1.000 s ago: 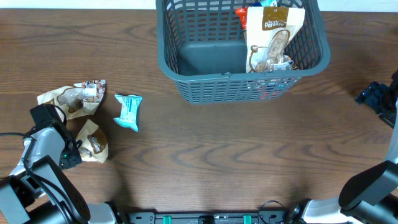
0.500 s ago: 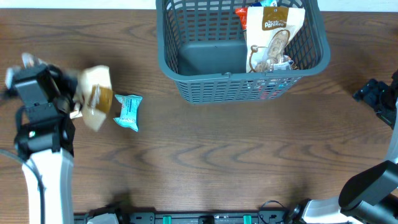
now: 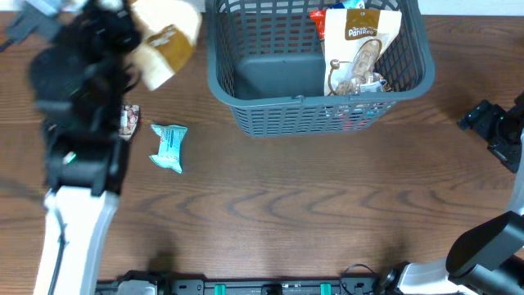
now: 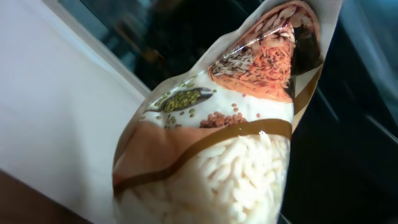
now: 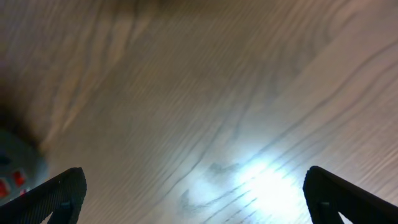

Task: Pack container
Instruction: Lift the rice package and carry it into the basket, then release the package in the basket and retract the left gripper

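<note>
Left gripper [image 3: 131, 41], blurred at ten o'clock, is clamping a tan snack packet [image 4: 217, 143] picturing rice and grains, writing unreadable. Right gripper [image 5: 196, 193] is hanging wide open, empty, at three o'clock. The container [image 3: 299, 102] is sitting at twelve o'clock, holding a pouch [image 3: 360, 49] lettered roughly "PaniRee"

Snack packet [image 3: 168, 41] now aloft beside container [image 3: 246, 119]

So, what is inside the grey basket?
In the container, a large beige snack bag sits in the right half, with a red packet showing at its far edge. The left half of the bottom is bare. Whatever lies under the bag is covered.
</note>
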{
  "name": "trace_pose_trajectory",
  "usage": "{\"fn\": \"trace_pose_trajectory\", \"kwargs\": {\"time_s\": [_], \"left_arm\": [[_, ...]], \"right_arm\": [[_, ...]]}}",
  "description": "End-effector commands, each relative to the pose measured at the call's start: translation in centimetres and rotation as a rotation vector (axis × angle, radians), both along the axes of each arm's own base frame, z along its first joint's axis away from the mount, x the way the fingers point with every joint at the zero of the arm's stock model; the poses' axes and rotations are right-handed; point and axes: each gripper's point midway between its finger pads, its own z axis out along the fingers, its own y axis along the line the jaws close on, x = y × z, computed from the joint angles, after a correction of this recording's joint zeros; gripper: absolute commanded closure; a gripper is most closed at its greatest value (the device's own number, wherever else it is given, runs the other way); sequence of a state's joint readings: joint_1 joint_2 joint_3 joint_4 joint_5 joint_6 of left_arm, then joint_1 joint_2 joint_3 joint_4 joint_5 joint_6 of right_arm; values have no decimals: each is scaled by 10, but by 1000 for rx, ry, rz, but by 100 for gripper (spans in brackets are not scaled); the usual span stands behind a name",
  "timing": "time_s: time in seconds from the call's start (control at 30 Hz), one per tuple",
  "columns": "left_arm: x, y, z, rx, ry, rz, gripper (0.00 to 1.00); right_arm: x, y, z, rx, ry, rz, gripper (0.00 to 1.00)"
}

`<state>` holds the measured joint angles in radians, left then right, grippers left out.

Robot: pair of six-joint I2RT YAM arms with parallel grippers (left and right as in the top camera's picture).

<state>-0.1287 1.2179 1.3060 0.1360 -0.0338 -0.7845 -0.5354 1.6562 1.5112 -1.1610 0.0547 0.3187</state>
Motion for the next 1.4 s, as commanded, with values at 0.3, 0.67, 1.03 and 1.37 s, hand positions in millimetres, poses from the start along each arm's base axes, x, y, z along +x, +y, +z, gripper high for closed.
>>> {"fn": "trace_pose_trajectory", "kwargs": {"time_s": [0.3,0.67,1.03,1.37], "left_arm": [[61,-125,-65,39,99,-231,94],[54,-171,-96,71,189,-321,94],[74,-181,-153,109,312,-321,65],[76,-182,-147,213,276,-322,37]], "right_arm": [[-7,9,-3,54,21,24,1],[-7,9,-3,48,25,29,1],[-8,9,-4,47,30,41,1],[-8,9,-4,44,32,55,1]]}}
